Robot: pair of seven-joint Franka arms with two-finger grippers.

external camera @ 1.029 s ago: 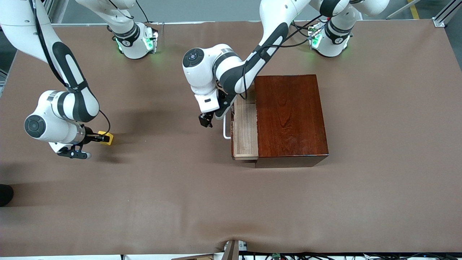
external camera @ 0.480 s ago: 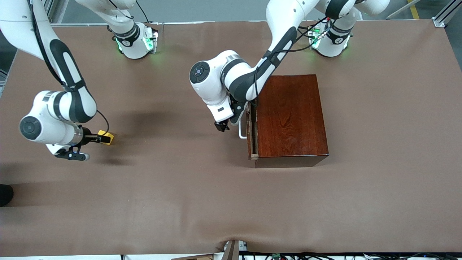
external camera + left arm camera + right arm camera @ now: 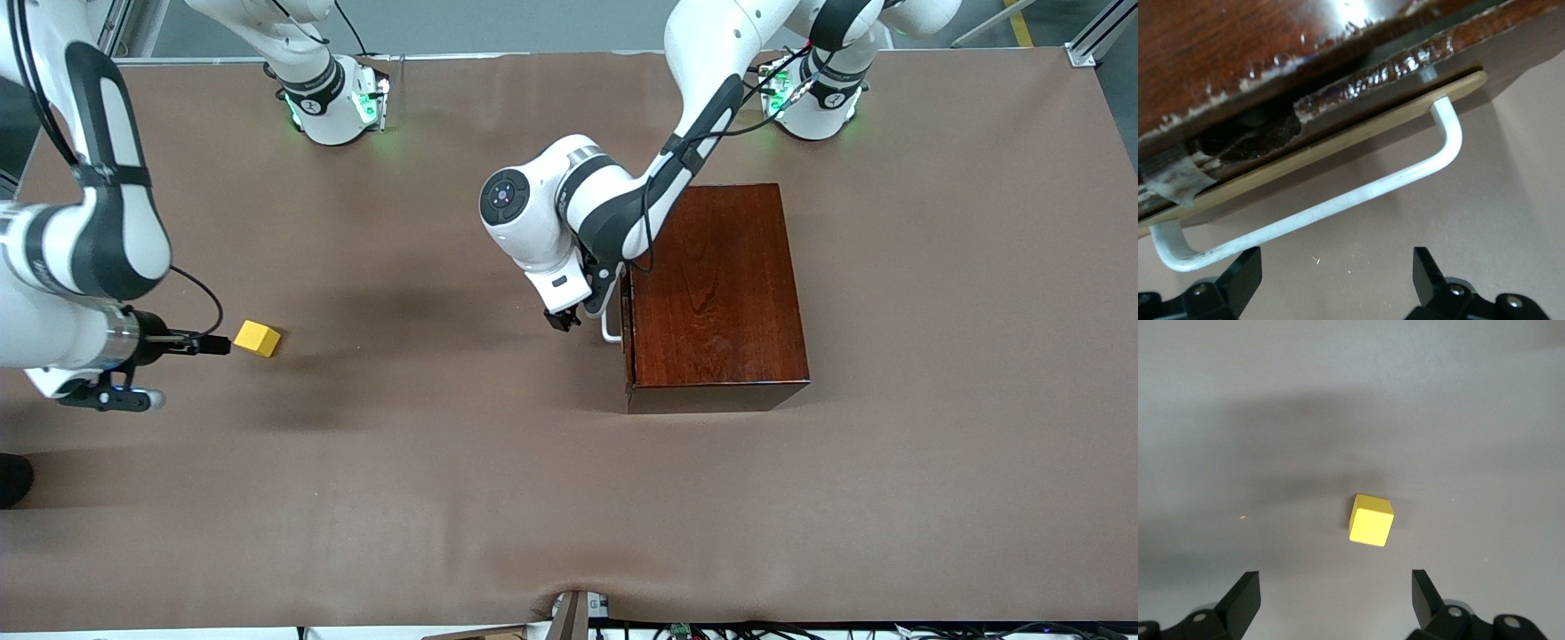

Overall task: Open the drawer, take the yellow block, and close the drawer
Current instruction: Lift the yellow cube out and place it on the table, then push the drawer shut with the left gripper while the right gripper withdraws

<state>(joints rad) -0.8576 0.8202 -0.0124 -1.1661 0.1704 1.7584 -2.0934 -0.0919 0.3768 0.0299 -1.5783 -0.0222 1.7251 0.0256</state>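
Observation:
The dark reddish-brown wooden box [image 3: 716, 289] stands mid-table with its drawer [image 3: 627, 329] pushed nearly all the way in; the white U-shaped handle [image 3: 610, 331] sticks out. The handle also shows in the left wrist view [image 3: 1331, 207]. My left gripper [image 3: 562, 320] is open, empty, at the handle, pushing the drawer in. The yellow block [image 3: 257, 339] lies on the table toward the right arm's end and shows in the right wrist view [image 3: 1371, 520]. My right gripper [image 3: 213, 345] is open and empty, drawn back a little from the block.
The brown table mat [image 3: 533, 498] stretches wide on all sides of the box. Both arm bases stand along the table edge farthest from the front camera. A dark object [image 3: 13, 480] sits at the mat's edge at the right arm's end.
The drawer went from partly open to nearly shut as my left gripper moved toward the box. My right gripper let go of the yellow block and drew back from it.

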